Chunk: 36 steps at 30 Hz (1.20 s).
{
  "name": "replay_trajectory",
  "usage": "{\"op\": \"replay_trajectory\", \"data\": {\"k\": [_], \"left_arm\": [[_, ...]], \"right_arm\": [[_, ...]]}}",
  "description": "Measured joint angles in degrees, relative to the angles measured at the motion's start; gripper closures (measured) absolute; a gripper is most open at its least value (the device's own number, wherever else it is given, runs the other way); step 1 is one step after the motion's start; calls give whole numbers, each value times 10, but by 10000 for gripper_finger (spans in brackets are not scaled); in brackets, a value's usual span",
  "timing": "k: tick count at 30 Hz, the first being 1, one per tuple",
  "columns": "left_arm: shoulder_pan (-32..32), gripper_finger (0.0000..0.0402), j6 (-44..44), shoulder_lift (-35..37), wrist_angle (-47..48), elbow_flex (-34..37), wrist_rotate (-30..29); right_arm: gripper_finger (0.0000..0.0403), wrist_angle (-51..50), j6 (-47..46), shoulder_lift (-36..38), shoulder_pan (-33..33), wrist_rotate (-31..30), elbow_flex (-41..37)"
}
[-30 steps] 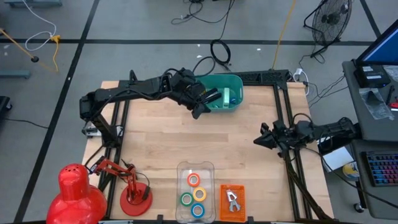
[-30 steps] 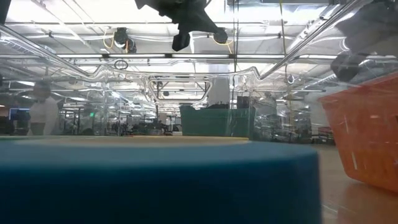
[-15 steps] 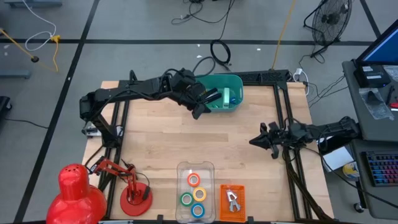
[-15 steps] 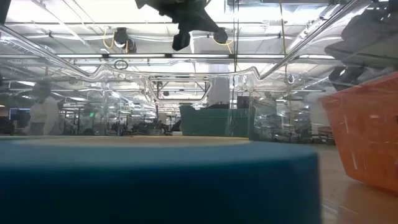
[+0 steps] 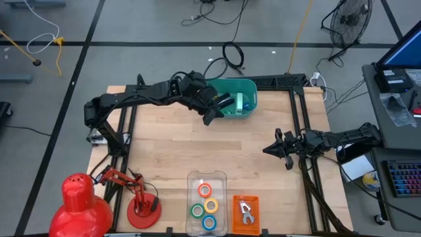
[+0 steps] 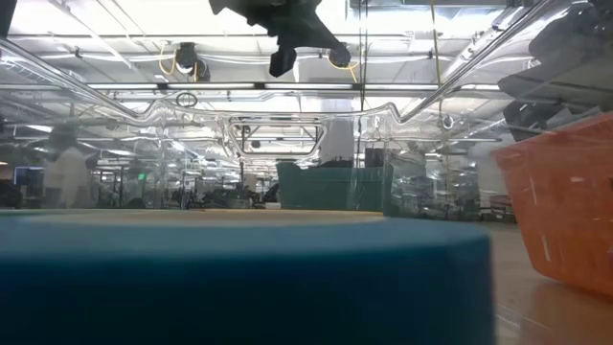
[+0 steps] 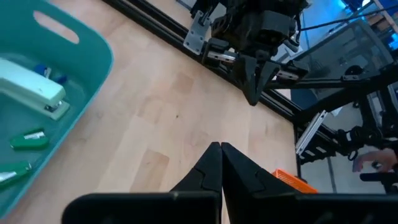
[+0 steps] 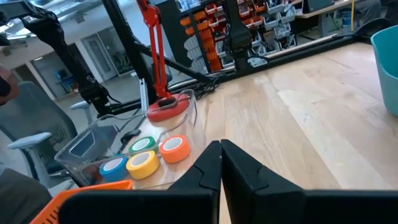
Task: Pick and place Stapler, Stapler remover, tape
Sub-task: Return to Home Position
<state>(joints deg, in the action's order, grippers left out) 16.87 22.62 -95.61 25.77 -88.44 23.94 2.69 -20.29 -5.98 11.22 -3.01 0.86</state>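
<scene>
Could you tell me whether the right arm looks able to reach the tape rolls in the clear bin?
Probably yes. The right gripper hangs shut over the table, nothing stands between it and the open-topped bin, and the tape rolls lie uncovered inside; it would have to open first.

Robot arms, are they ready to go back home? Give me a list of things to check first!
1. Four tape rolls in the transparent bin: ok.
2. Staple remover in the orange basket: ok.
3. Stapler in the teal bin: ok.
4. Left gripper shut and empty, beside the teal bin: ok.
5. Right gripper shut and empty, over bare table: ok.
</scene>
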Motion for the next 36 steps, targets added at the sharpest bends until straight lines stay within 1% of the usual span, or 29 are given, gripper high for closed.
{"op": "replay_trajectory", "data": {"k": [2, 6, 8, 9, 12, 17, 21, 28, 30, 34, 36], "left_arm": [[0, 401, -16, 0, -1, 0, 3], [0, 401, -42, 8, 3, 0, 54], [-2, 401, -49, 19, 2, 0, 63], [-4, 401, -50, 27, 6, 1, 60], [-12, 401, -49, 55, 14, 15, 13], [-20, 401, -45, 130, 4, 76, -34], [-23, 401, -23, 211, -24, 166, -65], [-25, 401, 68, 393, -149, 387, -103], [-30, 401, 80, 442, -165, 444, -121], [-43, 401, 76, 533, -171, 535, -165], [-49, 401, 60, 571, -174, 570, -177]], "right_arm": [[401, 0, 0, 0, 0, 0, 0], [399, 1, 0, 0, 0, 0, 0], [399, 1, 0, 0, 0, 0, 0], [399, 1, 0, 0, 0, 0, 0], [399, 1, 0, 0, 0, 0, 0], [399, 2, 0, 0, 0, 0, 0], [399, 3, 0, 0, 0, 0, -1], [399, 3, 0, 0, 0, 0, -1], [399, 3, 0, 0, 0, 0, -1], [399, 3, 0, 0, 0, 1, -1], [399, 3, 0, 0, 0, 1, -1]]}}
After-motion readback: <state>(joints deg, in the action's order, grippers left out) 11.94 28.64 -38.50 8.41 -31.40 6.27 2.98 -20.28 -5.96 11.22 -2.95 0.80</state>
